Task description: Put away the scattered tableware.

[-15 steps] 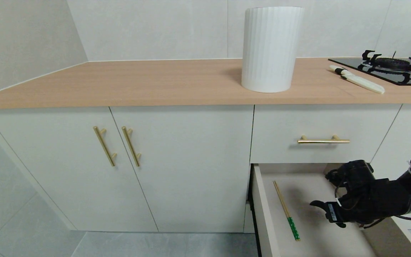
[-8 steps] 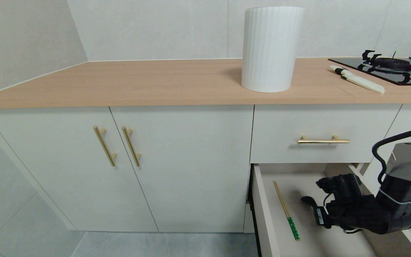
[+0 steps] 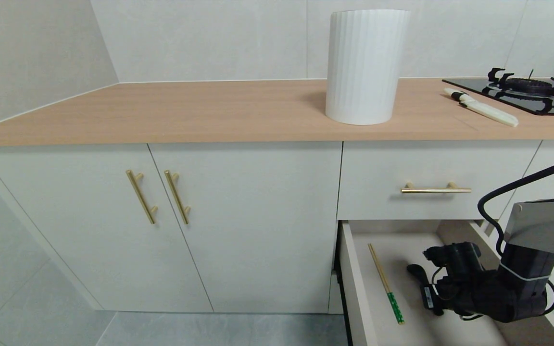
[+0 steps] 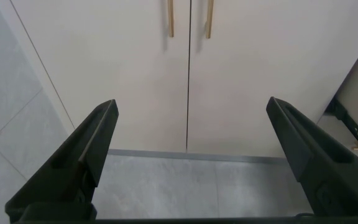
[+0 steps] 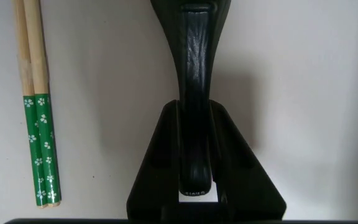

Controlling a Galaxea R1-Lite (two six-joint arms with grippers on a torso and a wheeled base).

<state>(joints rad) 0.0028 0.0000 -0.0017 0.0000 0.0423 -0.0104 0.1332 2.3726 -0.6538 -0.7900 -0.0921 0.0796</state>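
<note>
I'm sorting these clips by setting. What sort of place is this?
Most likely a home kitchen: a black gas hob set in the wooden countertop, and an open cream drawer holding green-tipped bamboo chopsticks.

glossy black spoon (image 5: 194,93), wooden chopsticks (image 5: 36,102), matt wood-grain countertop (image 3: 185,110)

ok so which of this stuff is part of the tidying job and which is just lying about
Job: chopsticks in the open drawer; black spoon in the right claw; knife on the counter.
Lying about: white ribbed canister; gas burner; closed cupboard doors.
</note>
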